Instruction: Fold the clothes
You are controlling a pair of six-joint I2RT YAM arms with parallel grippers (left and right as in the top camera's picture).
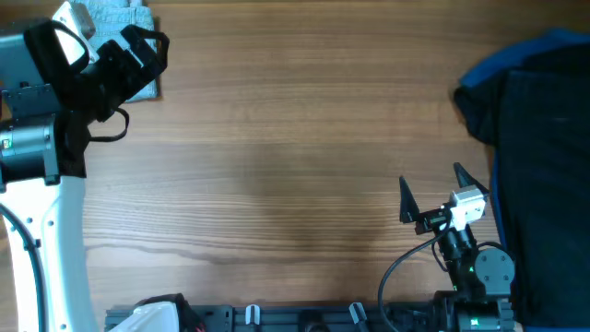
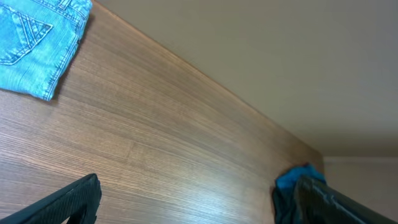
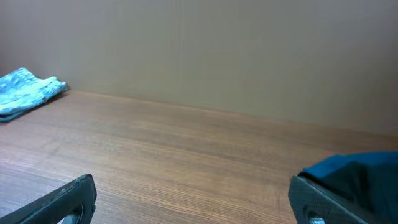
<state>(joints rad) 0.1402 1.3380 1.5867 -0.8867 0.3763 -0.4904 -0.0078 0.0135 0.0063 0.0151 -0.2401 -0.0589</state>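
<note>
1. A brown wood-grain worktop [image 1: 277,138] is seen from above, and its middle is bare.
2. Pale, faded blue denim shorts [image 2: 34,46] with stitched pockets lie in a compact bundle at about 11 o'clock, in the far corner of the worktop. They are judged to be already folded and set aside.
3. The left pincer [image 2: 196,186] is held above the worktop, just beside the shorts at about 10 o'clock. Its fingers are spread wide and nothing is held between them.
4. A heap of dark garments is piled at 3 o'clock, against the right edge. Crumpled black fabric [image 1: 544,166] lies on top, and a bright-blue fabric [image 1: 516,57] shows along its far side.
5. The right pincer [image 1: 430,184] is placed at about 5 o'clock, near the heap but apart from it. It is released and empty, with its jaws wide apart.
6. The step in hand is judged to be the change-over between garments: one piece is done and none is being handled.
7. The next move is judged to call for these actions:
   - One garment is taken from the heap at 3 o'clock, most readily by the right pincer.
   - It is drawn to the bare middle of the worktop and spread flat.
   - The left pincer is brought across so that both can make the folds.
</note>
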